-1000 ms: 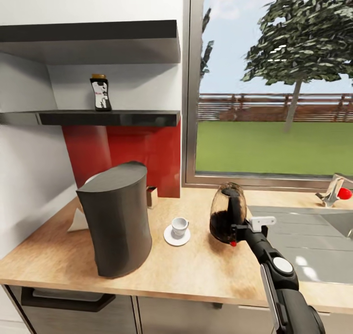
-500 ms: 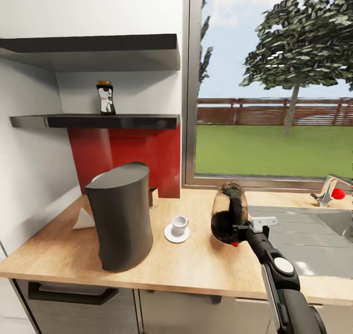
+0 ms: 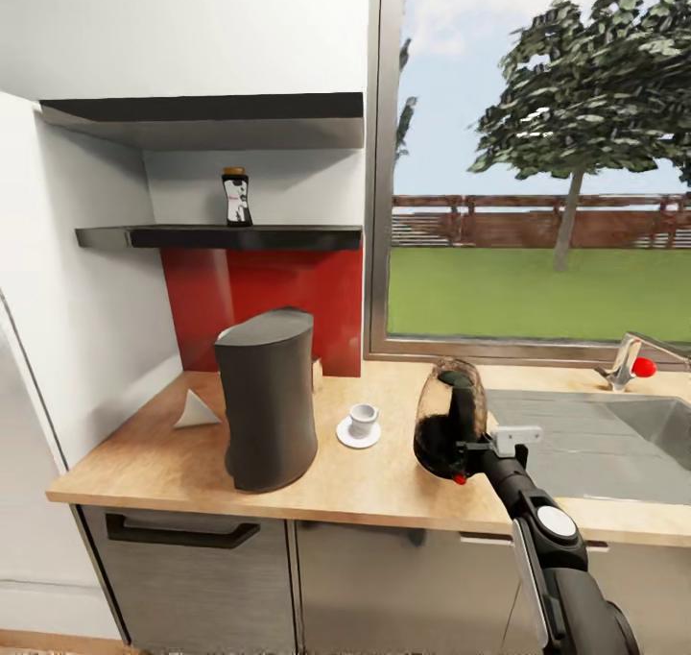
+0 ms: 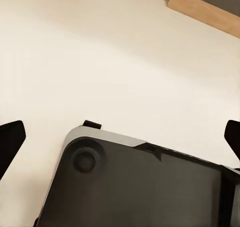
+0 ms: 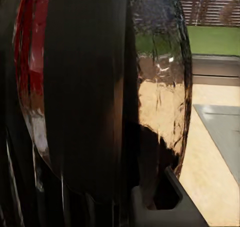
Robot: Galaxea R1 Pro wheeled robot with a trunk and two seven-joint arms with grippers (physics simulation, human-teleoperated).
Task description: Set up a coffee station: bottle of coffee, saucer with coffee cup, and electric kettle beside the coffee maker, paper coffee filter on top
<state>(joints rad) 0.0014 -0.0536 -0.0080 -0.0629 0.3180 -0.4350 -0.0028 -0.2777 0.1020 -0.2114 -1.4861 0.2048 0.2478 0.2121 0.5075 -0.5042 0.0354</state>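
Observation:
In the head view my right gripper [image 3: 469, 454] is shut on the handle of the dark glass electric kettle [image 3: 445, 428], holding it upright over the counter's front part. In the right wrist view the kettle [image 5: 100, 97] sits very close. The dark grey coffee maker [image 3: 267, 400] stands on the wooden countertop [image 3: 144, 463]. A white cup [image 3: 362, 420] rests on its saucer [image 3: 345, 436] to the right of it. A white paper filter [image 3: 196, 411] lies to its left. The coffee bottle [image 3: 236, 197] stands on the shelf [image 3: 221, 238]. My left gripper [image 4: 120, 137] is open over pale floor.
A steel sink [image 3: 614, 444] with a faucet [image 3: 629, 362] lies to the right of the kettle, under the window. A white wall [image 3: 86, 328] closes the counter's left end. Cabinet fronts with a dark drawer handle [image 3: 182, 532] run below. A dark part of my base [image 4: 135, 187] shows in the left wrist view.
The whole head view has shifted: the camera has drawn back from the counter, so more of the cabinet fronts now shows. The kettle stays in my right gripper at the same place in the picture.

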